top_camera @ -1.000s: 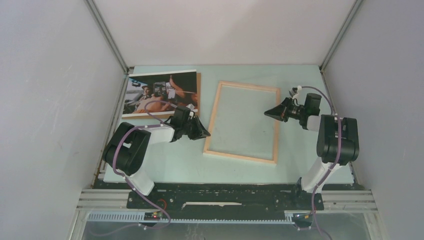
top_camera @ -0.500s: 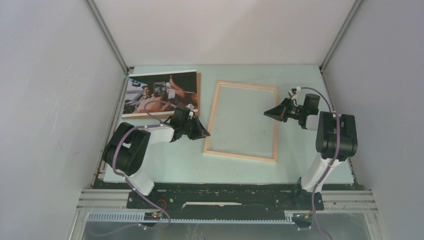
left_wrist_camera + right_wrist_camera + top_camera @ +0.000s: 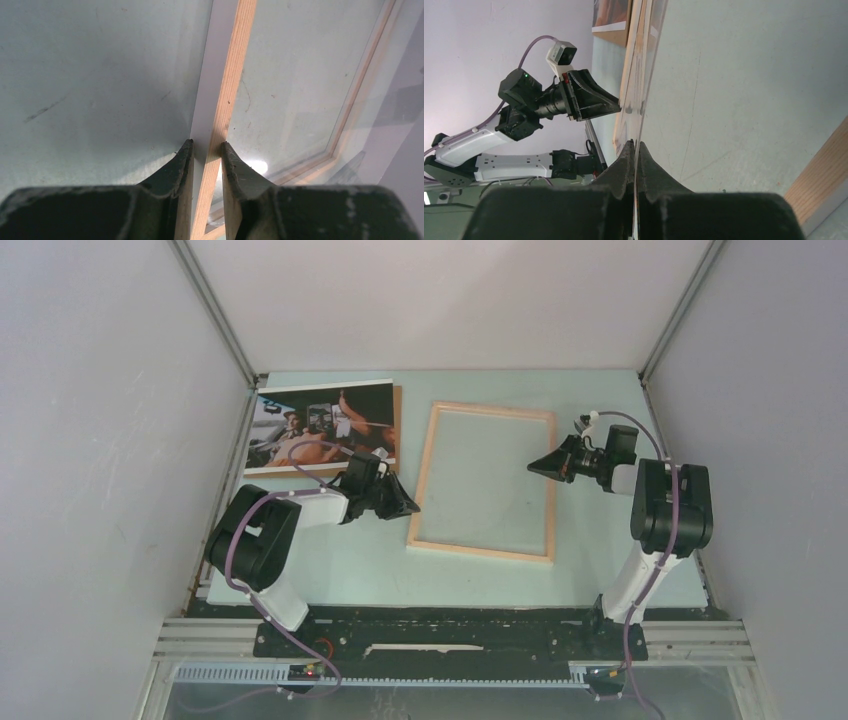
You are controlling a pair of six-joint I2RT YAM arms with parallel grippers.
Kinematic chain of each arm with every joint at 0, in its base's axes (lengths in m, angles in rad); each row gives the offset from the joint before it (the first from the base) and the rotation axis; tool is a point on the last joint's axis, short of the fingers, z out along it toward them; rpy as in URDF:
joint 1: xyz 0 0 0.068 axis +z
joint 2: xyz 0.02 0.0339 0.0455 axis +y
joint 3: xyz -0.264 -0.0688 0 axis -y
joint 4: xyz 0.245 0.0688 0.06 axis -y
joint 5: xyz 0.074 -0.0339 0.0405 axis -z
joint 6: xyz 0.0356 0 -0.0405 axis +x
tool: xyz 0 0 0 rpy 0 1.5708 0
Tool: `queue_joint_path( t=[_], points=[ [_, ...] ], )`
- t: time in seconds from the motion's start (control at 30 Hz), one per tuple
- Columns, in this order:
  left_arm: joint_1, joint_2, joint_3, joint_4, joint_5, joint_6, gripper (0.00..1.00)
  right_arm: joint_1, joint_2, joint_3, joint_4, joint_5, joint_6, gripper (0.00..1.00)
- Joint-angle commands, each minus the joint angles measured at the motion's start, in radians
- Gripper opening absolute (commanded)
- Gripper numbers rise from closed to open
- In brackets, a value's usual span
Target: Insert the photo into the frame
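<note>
Two arms at frame [image 3: 432, 455]: L gripper [image 3: 206, 147] clamped on its left rail; R gripper [image 3: 532, 468] fingers together, over right side. Photo [image 3: 320, 425] lies just left.

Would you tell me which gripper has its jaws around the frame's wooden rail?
The left gripper: its jaws pinch the frame on its left rail; the right gripper is shut.
</note>
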Motion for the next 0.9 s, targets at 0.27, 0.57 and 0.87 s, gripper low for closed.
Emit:
queue_joint_path(
  t=[0.27, 0.57, 0.87],
  points=[
    [-0.019, 0.005, -0.025, -0.021, 0.021, 0.031, 0.13, 0.060, -0.043, -0.032, 0.008, -0.078, -0.074, 0.00],
    [-0.019, 0.004, -0.031, -0.011, 0.023, 0.027, 0.13, 0.093, -0.025, -0.041, 0.076, -0.081, -0.024, 0.00],
    [-0.019, -0.003, -0.039, -0.003, 0.023, 0.021, 0.13, 0.091, 0.026, -0.009, 0.057, -0.009, -0.007, 0.14]
  ],
)
